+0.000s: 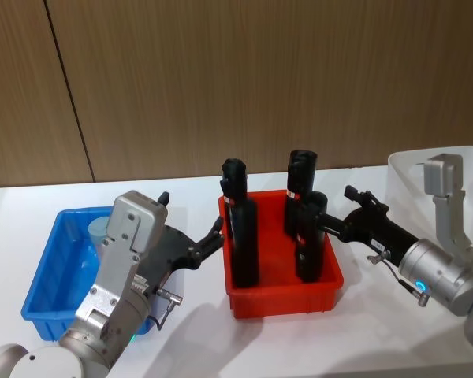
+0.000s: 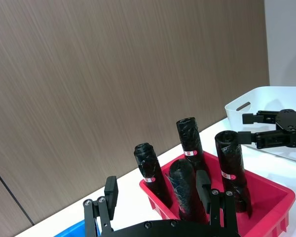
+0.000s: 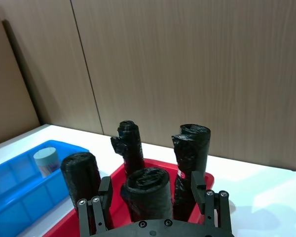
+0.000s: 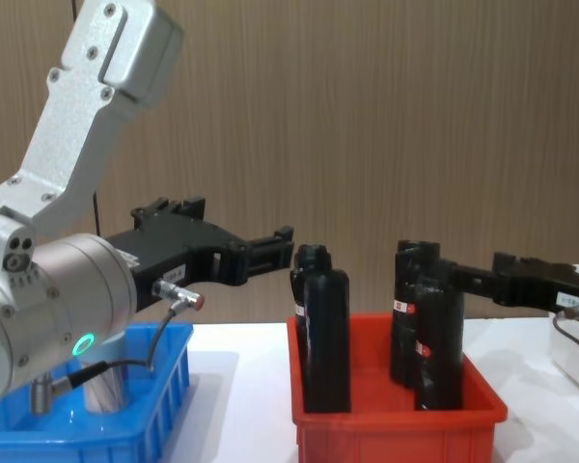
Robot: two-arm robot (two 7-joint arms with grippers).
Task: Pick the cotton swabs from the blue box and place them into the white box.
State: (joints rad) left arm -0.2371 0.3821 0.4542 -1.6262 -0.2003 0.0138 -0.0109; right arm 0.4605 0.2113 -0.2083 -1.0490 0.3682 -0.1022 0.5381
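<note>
Half-hidden by the left arm (image 1: 130,236), a clear pale-lidded cotton-swab jar (image 1: 101,228) sits in the blue plastic box (image 1: 47,272); left gripper (image 2: 157,186) and right gripper (image 3: 151,185) gape.

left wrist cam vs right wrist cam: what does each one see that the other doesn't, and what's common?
Left wrist, not right wrist: the white box, with the right gripper open beside the red bin.
Right wrist, not left wrist: a cotton swabs jar standing in the blue box.
Both: the red bin with four upright rolls of black plastic bags, the wood wall behind, and the camera's own open gripper facing the rolls (left gripper in the left wrist view). The left wrist view also catches a corner of the blue box.
</note>
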